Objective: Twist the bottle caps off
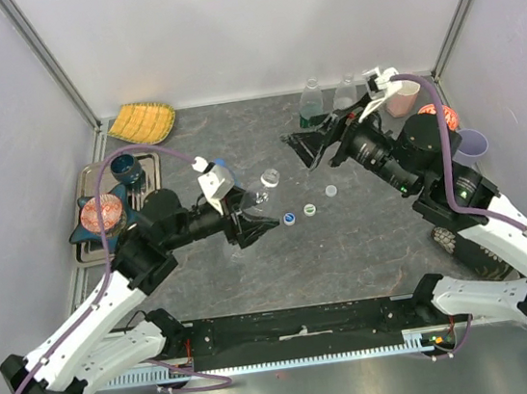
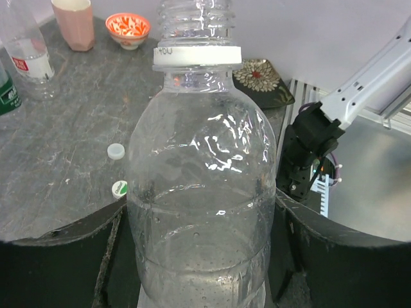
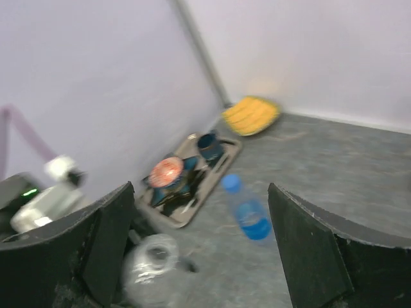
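a clear bottle (image 2: 202, 212), its neck already uncapped, is gripped around the body by the left gripper (image 1: 250, 220) near the table's centre, while the right gripper (image 3: 199, 199) is held wide open and empty toward one o'clock. three loose caps (image 1: 310, 209) are seen at four o'clock of the held bottle. only the blue bottle (image 3: 247, 215), at eleven o'clock, is shown with its blue cap (image 3: 231, 183) on, so one unscrewing is judged left.

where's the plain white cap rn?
Top view, centre: the plain white cap lies loose, rightmost in a row of three caps, next to the white-and-green cap and right of the clear bottle.
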